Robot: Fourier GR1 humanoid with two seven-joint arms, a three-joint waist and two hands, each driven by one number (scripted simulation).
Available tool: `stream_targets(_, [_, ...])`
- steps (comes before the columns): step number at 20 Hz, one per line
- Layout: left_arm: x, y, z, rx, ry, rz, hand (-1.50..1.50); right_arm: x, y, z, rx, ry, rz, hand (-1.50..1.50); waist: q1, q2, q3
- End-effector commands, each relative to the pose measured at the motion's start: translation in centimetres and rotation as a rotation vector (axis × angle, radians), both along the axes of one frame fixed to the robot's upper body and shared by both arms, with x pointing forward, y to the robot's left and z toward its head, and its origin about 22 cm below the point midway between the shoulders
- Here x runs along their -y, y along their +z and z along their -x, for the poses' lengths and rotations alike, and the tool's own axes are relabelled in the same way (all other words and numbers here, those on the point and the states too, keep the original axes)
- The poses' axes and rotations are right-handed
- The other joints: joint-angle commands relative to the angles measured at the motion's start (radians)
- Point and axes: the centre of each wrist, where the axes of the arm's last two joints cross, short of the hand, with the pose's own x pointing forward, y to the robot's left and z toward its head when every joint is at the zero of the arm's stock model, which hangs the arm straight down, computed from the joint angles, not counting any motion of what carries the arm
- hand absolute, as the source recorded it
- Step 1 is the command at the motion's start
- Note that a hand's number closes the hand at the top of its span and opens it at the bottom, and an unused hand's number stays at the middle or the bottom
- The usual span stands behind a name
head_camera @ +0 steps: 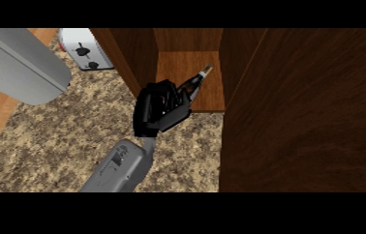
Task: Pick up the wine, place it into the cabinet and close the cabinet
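The wine bottle (198,78) is dark with a pale-capped neck and is tilted, its neck pointing up and to the right. My left hand (163,108) is curled round the bottle's body and hides most of it. The hand holds the bottle at the front edge of the open cabinet's wooden shelf (187,61), with the neck over the shelf. The cabinet's door (293,112) stands open as a wide dark wood panel filling the right side. My right hand does not show.
A white toaster (85,49) stands on the speckled counter (64,131) left of the cabinet's side wall (132,56). A large grey rounded shape (28,64) covers the upper left corner, close to the view.
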Motion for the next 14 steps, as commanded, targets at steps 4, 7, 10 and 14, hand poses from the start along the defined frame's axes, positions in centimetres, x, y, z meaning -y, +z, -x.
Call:
stream_targets(4, [1.3, -1.2, -1.2, -0.036, 0.035, 0.003, 1.50, 0.2, 0.3, 0.4, -0.005, -0.001, -0.016, -1.50, -0.002, 0.000, 0.000])
stream_targets(7, [1.3, -2.9, -1.0, -0.060, 0.046, -0.020, 1.50, 1.3, 0.4, 2.1, 0.027, 0.008, -0.011, -1.50, -0.006, 0.000, 0.000])
stream_targets(10, [0.3, -3.4, -1.1, -0.089, 0.045, -0.003, 1.50, -0.8, 0.6, 1.5, 0.005, 0.009, -0.001, -1.50, 0.002, -0.001, 0.000])
stream_targets(14, [-0.6, -5.4, -2.1, -0.096, 0.063, 0.005, 1.50, 0.1, -1.3, -0.2, -0.011, 0.001, 0.007, -1.50, 0.000, 0.001, 0.000])
